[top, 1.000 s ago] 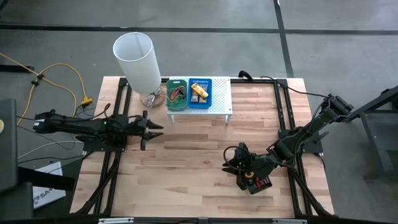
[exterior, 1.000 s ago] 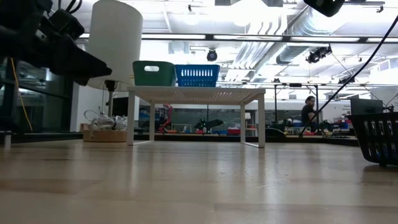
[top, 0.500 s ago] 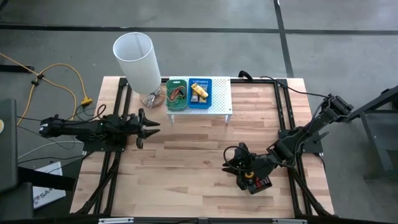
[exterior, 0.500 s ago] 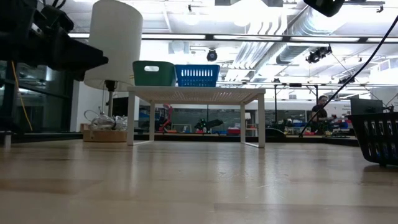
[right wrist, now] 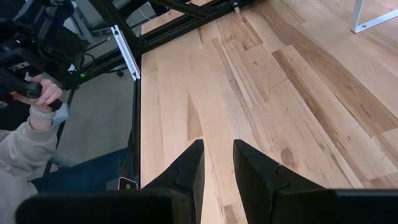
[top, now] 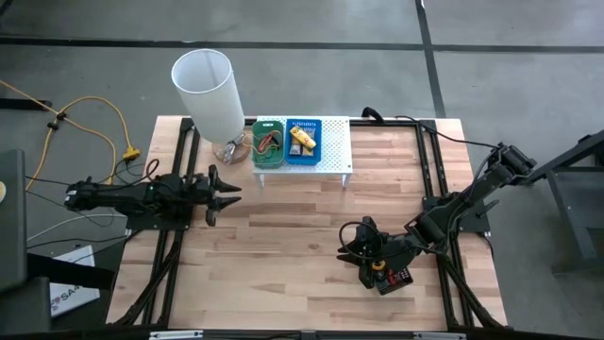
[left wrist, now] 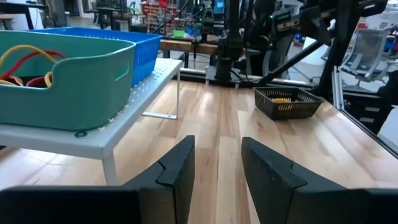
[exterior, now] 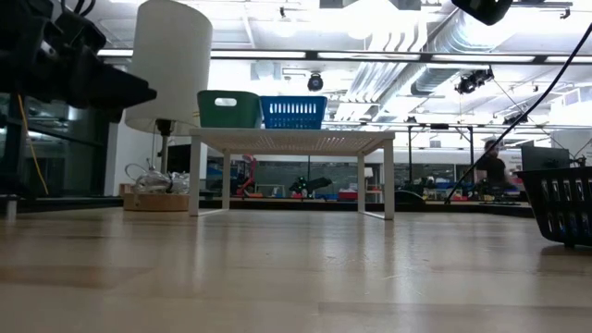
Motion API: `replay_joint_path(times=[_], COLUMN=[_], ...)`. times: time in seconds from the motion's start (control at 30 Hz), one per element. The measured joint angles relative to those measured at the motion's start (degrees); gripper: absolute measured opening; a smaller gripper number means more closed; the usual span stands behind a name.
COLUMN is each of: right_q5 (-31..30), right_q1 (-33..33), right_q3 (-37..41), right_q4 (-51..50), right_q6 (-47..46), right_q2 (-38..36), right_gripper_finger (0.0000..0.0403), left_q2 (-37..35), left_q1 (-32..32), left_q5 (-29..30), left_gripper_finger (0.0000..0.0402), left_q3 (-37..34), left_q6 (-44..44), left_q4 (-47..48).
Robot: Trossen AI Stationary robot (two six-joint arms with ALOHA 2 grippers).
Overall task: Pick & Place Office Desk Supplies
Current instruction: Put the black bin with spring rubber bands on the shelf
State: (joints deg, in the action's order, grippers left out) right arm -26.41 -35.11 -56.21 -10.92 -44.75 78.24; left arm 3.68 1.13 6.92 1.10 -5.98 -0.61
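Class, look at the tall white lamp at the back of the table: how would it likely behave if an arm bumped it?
The white lamp stands tall on a small base, so it would probably tip rather than slide. Its shade looks thin and hollow, likely light. It stands beside the white shelf, so a fall might hit the green tray.

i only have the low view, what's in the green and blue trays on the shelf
Observer: The green tray holds thin coloured rings, red and yellow among them.
Operator: and the blue one
Observer: The blue tray holds a yellow package and some small greyish items.
Operator: where's the left gripper
Observer: The left gripper is open and empty, near the table's left side, pointing past the white shelf.
Operator: is the black tray empty
Observer: No, the black tray holds something yellow. It sits by the right gripper, which is open above bare wood.
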Motion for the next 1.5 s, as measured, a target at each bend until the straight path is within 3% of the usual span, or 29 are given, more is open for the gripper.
replay_joint_path(times=[1.5], right_q5=[0.00], right_q1=[0.00], right_q3=[0.00], right_q4=[0.00], right_q6=[0.00], right_q2=[-0.02], right_gripper_finger=[0.0073], left_q2=[1.03], left_q1=[0.00], left_q5=[-1.93], left_gripper_finger=[0.0126], left_q3=[-0.17], left_q6=[4.29], left_q4=[-0.89])
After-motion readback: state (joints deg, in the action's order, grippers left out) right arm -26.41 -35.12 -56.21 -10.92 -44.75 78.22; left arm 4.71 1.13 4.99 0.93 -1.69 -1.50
